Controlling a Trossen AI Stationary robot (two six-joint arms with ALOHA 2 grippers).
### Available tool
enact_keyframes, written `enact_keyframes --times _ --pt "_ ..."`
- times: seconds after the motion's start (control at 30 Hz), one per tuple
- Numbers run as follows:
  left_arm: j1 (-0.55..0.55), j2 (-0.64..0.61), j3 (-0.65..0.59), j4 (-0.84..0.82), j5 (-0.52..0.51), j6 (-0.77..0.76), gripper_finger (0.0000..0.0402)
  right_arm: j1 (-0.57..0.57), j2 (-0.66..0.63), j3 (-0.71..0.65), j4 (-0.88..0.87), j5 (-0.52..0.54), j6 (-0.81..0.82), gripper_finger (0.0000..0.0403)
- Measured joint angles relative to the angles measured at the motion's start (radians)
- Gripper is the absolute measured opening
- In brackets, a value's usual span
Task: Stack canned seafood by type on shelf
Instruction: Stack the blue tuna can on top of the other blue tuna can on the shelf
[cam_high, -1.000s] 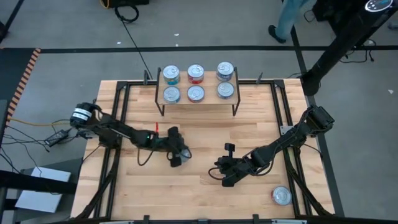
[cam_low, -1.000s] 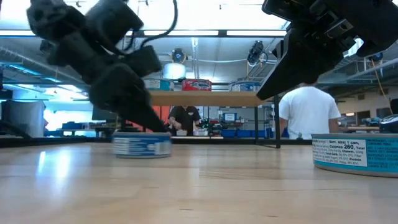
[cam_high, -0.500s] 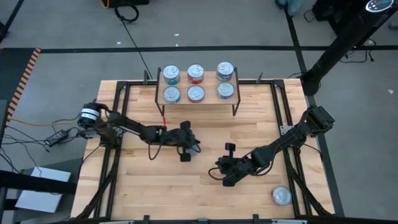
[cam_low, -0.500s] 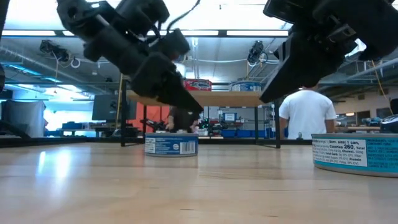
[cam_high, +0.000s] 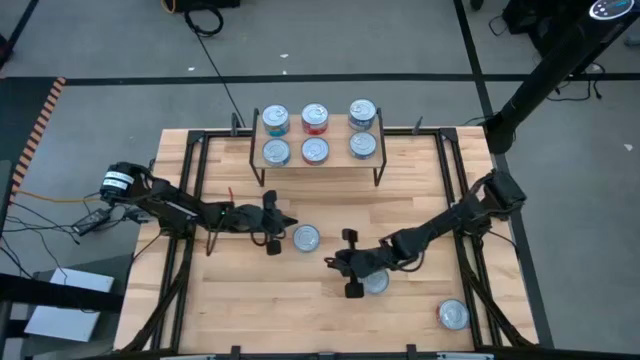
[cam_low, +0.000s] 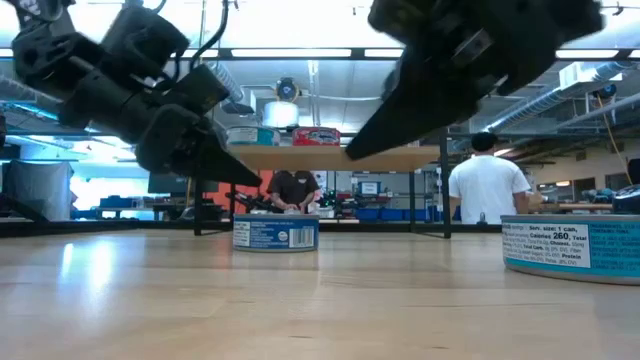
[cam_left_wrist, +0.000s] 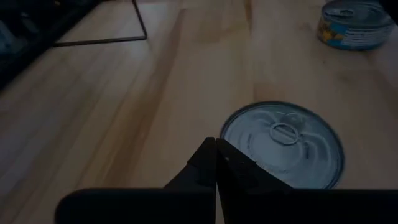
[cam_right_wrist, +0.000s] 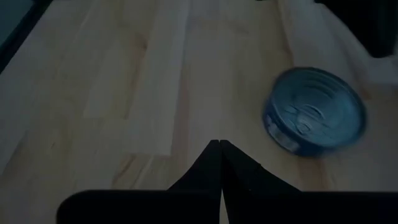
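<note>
High view: The shelf (cam_high: 318, 160) stood at the far edge of the bench (cam_high: 240, 300) and carried six tins in two rows of three, apparently grouped in columns by type; whether any were stacked could not be told from above. Three further tins lay loose on the bench: a centre tin (cam_high: 306, 238) just beside the left end effector (cam_high: 272, 243), a second tin (cam_high: 376, 283) partly under the right end effector (cam_high: 350, 282), and a corner tin (cam_high: 453, 315) well apart near the front right. Nine tins were counted in all. Both end effectors were pressed together and held nothing, so each appeared set to nudge a tin, not to lift it.

Low view: One blue-labelled tin (cam_low: 275, 233) sat mid-bench and one teal-labelled tin (cam_low: 570, 246) at the right edge. Both arms hung above the surface, neither touching a tin. The shelf showed behind, and two people stood in the room beyond.

Left wrist view: The fingers (cam_left_wrist: 214, 165) were closed to a point, just at the rim of one silver-lidded tin (cam_left_wrist: 283, 144). A second tin (cam_left_wrist: 356, 23) lay farther off.

Right wrist view: The fingers (cam_right_wrist: 214, 163) were likewise shut and empty, and one blue tin (cam_right_wrist: 314, 111) lay near, apart from them.
</note>
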Motion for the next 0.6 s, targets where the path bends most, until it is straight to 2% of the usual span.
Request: enact_keyframes --times 0.13,0.27,0.6 --pt "0.01 0.003 -0.057 0.046 -0.056 -0.004 0.0005 -0.052 0.077 0.033 0.05 -0.03 -0.046 0.0012" --pt "0.037 0.016 -0.063 0.063 -0.062 0.011 0.0005 -0.089 0.146 0.074 0.052 -0.038 -0.071 0.0012" --pt "0.065 0.176 -0.063 0.228 -0.035 0.075 0.0005 -0.14 0.233 0.093 0.071 -0.066 -0.07 0.0012"
